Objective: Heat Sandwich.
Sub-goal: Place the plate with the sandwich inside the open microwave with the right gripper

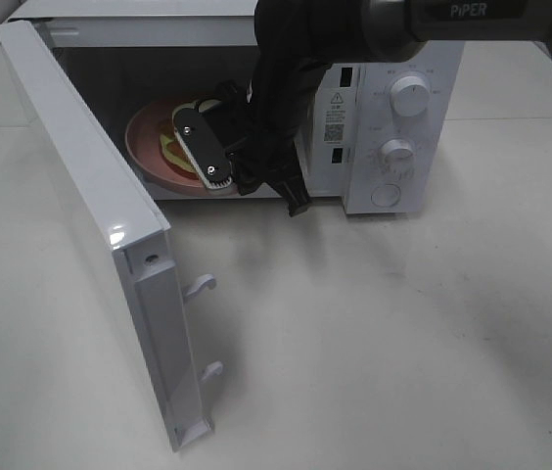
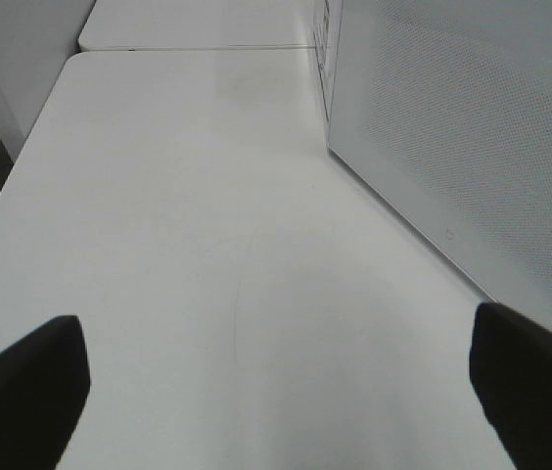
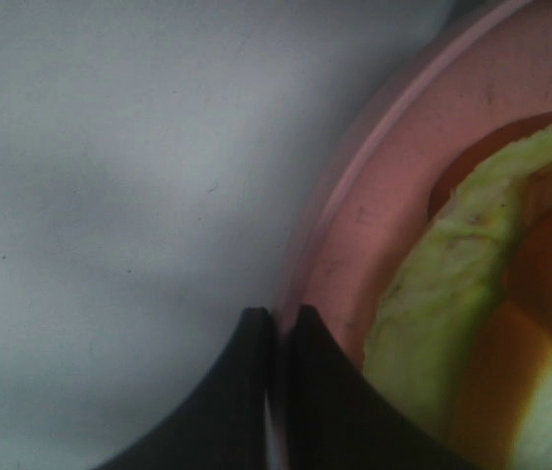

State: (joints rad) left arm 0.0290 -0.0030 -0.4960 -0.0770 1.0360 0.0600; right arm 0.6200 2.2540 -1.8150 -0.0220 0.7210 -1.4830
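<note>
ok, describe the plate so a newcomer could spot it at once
Start at the white microwave, door swung open. Inside its cavity lies a round pink plate, rim pinched by the right claw. It is the only pink thing there, and it carries the sandwich with green-yellow and orange filling.

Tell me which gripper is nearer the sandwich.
Right. The right gripper pinches the pink plate by its rim, just beside the sandwich, inside the microwave; the left gripper hangs open above the table outside it.
</note>
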